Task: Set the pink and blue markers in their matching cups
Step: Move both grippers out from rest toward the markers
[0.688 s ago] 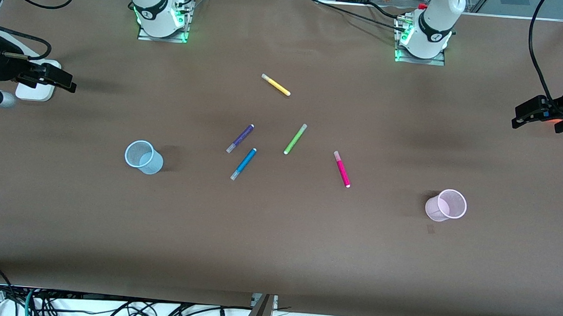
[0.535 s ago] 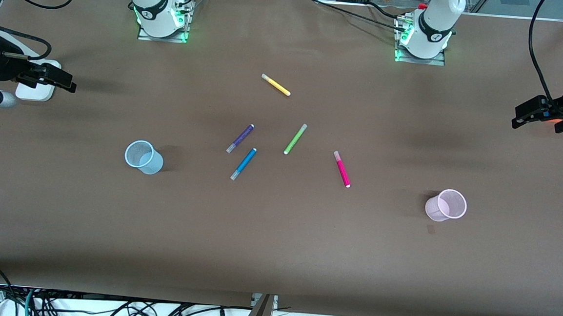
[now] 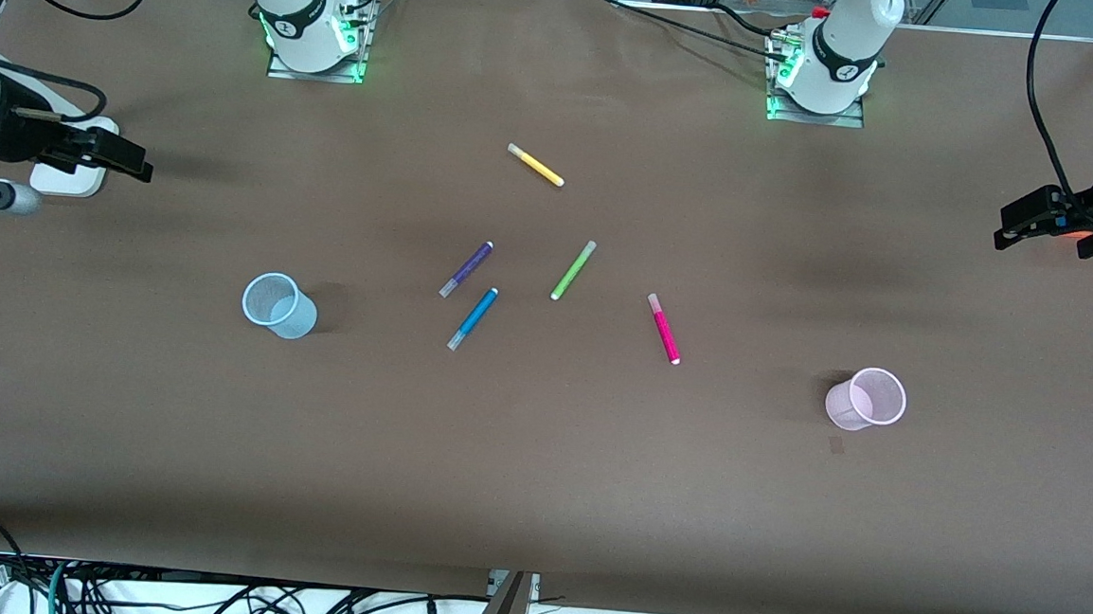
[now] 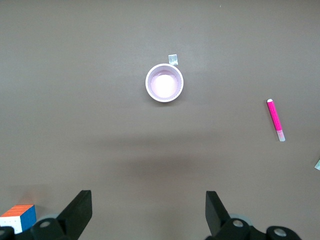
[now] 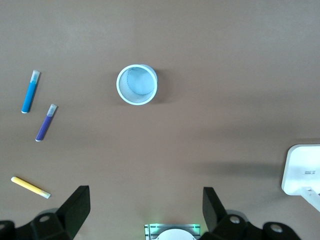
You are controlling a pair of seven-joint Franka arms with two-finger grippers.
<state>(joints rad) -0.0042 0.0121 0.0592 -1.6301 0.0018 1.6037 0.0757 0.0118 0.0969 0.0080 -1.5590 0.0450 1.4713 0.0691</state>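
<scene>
The blue marker and pink marker lie flat mid-table. The pale blue cup stands upright toward the right arm's end, and the pale pink cup toward the left arm's end. Both cups are empty. My right gripper is open and empty, high over its table end; its wrist view shows the blue cup and blue marker. My left gripper is open and empty, high over its own end; its wrist view shows the pink cup and pink marker.
A purple pen, a lime-green pen and a yellow pen lie farther from the front camera than the two markers. A white box sits under the right gripper. A colour cube shows in the left wrist view.
The right arm has shifted slightly at its end of the table. The markers, the cups and the left arm have not moved.
</scene>
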